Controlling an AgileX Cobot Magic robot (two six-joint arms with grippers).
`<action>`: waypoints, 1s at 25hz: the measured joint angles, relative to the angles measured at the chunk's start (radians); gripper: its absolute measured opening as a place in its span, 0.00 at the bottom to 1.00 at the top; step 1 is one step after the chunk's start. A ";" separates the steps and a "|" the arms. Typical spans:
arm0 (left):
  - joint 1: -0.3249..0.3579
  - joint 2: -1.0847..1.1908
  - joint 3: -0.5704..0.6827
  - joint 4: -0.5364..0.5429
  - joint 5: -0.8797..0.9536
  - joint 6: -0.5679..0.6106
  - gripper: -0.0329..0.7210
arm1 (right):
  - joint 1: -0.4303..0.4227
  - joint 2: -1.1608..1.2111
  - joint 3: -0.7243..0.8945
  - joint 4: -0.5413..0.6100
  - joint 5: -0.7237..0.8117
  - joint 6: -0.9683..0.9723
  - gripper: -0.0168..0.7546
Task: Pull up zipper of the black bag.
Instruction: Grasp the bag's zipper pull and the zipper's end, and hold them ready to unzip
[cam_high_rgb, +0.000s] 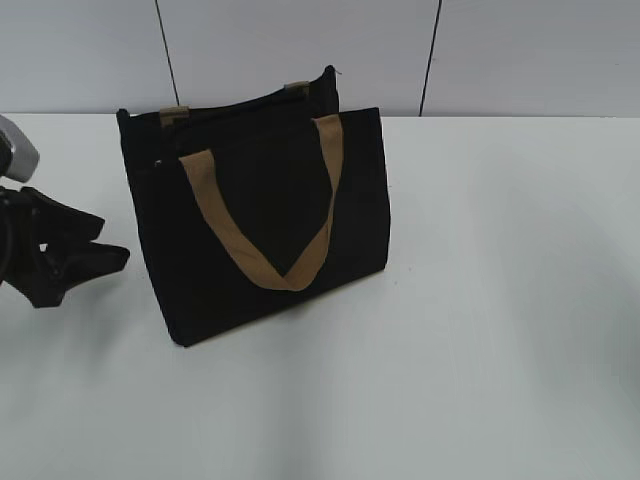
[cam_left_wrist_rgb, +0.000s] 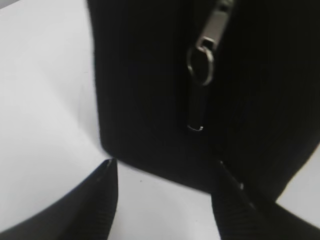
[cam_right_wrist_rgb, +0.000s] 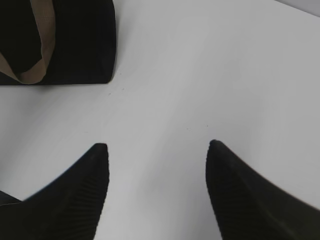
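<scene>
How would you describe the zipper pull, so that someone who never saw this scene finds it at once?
Find the black bag standing on the white table. On its narrow end, facing the left gripper, hangs the zipper pull. It is the only silvery metal there, with a small ring, unlike the tan handles.

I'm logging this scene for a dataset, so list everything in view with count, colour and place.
black bag: one, black, upright on the table, left of centre.
strap handles: two, tan-brown, one hanging down the front face, the other barely showing at the top rim.
zipper pull tab: one, silvery with a ring, on the bag's end face.
table: one, white.
wall: pale grey panels, behind.
left gripper: black, open, facing the pull tab.
right gripper: black, open, over bare table.
</scene>
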 joint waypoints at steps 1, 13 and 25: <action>0.000 0.023 -0.001 -0.003 0.023 0.045 0.64 | 0.010 0.018 -0.011 0.000 0.000 -0.002 0.63; -0.006 0.202 -0.108 -0.010 0.178 0.128 0.64 | 0.131 0.144 -0.117 -0.001 -0.004 -0.006 0.63; -0.070 0.294 -0.196 -0.014 0.199 0.128 0.62 | 0.152 0.159 -0.117 0.031 -0.004 -0.006 0.63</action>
